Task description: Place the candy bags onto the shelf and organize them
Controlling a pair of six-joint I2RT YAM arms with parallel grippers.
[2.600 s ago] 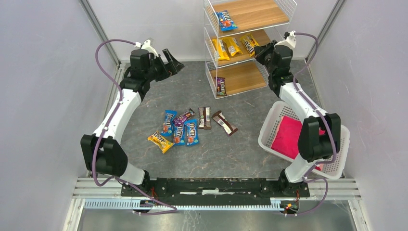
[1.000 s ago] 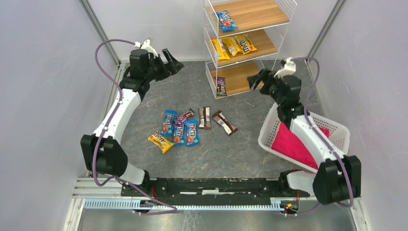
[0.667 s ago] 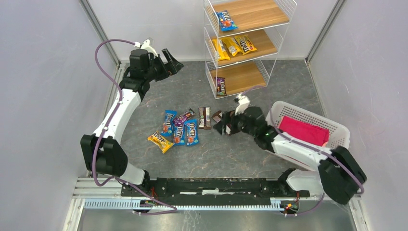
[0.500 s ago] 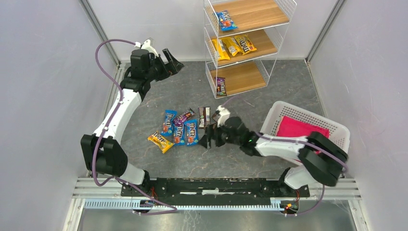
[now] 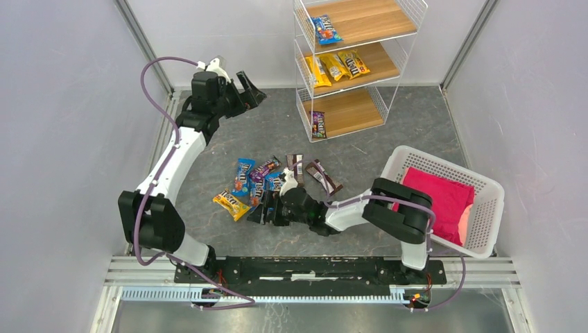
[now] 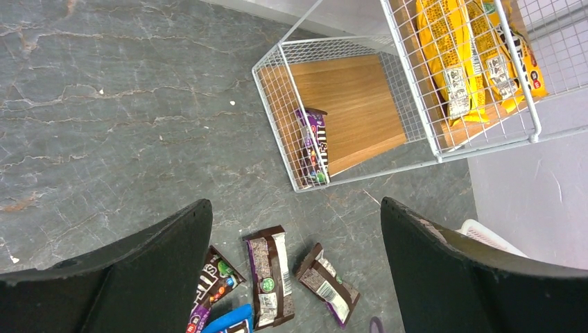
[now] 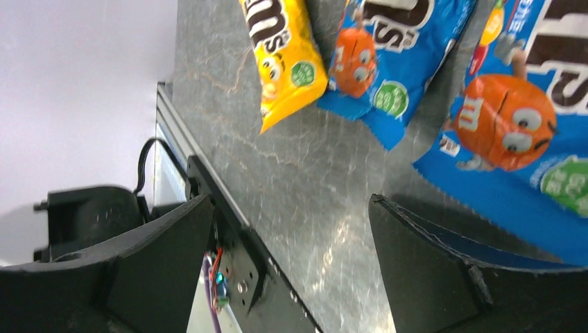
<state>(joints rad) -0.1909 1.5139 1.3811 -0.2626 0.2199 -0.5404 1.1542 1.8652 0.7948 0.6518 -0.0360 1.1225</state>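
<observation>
Right gripper (image 5: 266, 209), jaws apart, sits low at the near side of the loose candy bags (image 5: 258, 182), centre. Blue bag (image 7: 509, 125) lies just ahead of its fingertips, long axis near-to-far. Left gripper (image 5: 249, 82), also apart, hangs at the far-left corner, well away. Shelf (image 5: 350, 109) at far edge, partly stocked.

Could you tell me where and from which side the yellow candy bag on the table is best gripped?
I would pinch the yellow candy bag across its left end, coming down from above. It lies flat, so no edge stands up. That end has bare table around it, while its right side lies close beside a blue bag. The open right gripper hovers nearest.
</observation>
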